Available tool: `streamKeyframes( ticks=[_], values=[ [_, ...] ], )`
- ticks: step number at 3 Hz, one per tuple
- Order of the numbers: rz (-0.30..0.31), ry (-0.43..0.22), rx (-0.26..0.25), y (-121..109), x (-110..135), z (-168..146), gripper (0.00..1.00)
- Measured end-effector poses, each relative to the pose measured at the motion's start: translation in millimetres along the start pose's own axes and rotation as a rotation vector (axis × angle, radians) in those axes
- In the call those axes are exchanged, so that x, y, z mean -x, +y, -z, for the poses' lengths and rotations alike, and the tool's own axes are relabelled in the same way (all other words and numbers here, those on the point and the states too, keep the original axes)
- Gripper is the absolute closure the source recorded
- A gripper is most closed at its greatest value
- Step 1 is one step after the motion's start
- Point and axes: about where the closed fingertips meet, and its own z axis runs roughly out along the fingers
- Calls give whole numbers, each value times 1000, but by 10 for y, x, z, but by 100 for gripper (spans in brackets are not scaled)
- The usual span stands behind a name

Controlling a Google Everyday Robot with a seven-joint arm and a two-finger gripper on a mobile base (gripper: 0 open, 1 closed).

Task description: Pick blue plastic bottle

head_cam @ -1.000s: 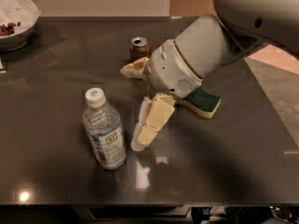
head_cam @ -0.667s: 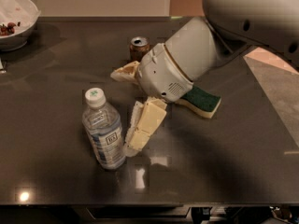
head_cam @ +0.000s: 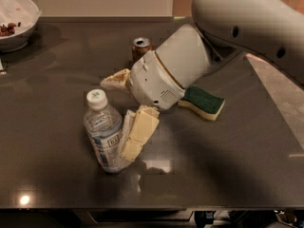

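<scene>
Touching blue plastic bottle (head_cam: pixel 101 133), claw (head_cam: pixel 114 119) spread

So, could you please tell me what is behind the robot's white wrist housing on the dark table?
A brown drink can stands behind it, top visible, lower part covered. The gripper, below-left of the housing, is open beside the clear blue-labelled plastic bottle.
</scene>
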Motion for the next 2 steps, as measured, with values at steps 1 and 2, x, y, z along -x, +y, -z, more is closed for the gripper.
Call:
streamKeyframes(
  ticks=[1,2],
  values=[
    [7,-14,28,57,40,-85,18],
    [13,-23,48,103,70,-126,41]
  ],
)
